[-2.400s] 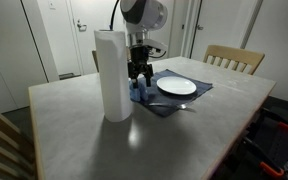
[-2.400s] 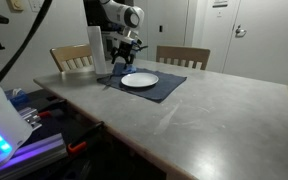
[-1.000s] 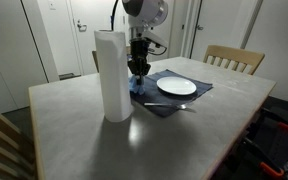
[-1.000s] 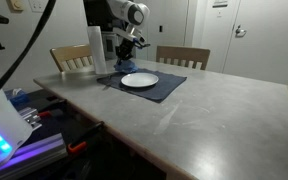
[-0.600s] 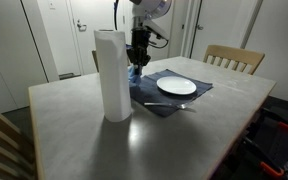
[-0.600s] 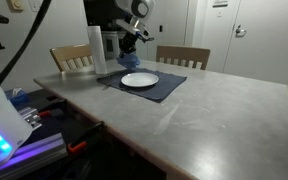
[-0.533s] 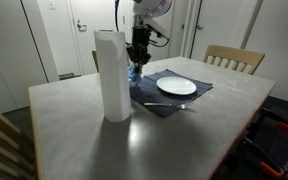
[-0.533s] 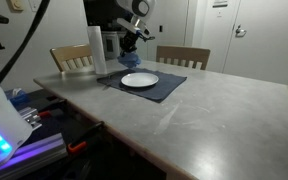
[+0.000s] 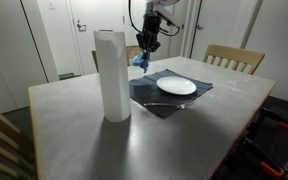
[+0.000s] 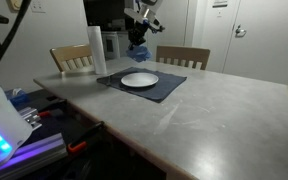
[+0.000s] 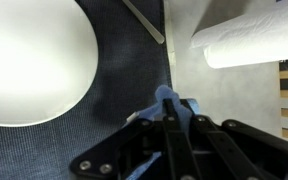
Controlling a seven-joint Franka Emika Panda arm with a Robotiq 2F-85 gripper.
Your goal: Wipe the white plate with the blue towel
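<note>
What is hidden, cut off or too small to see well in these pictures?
Wrist view: the white plate is cut off by the left edge.
Wrist view: the hand covers most of the blue towel.
Wrist view: the utensil runs off the top edge; its type is unclear.
Both exterior views: the hand's grip on the blue towel is too small to make out.

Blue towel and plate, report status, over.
Gripper jaws shut on blue cloth towel, held above the table. Round white plate on dark placemat, towel not on it. Tall white paper-towel roll beside, not between.
</note>
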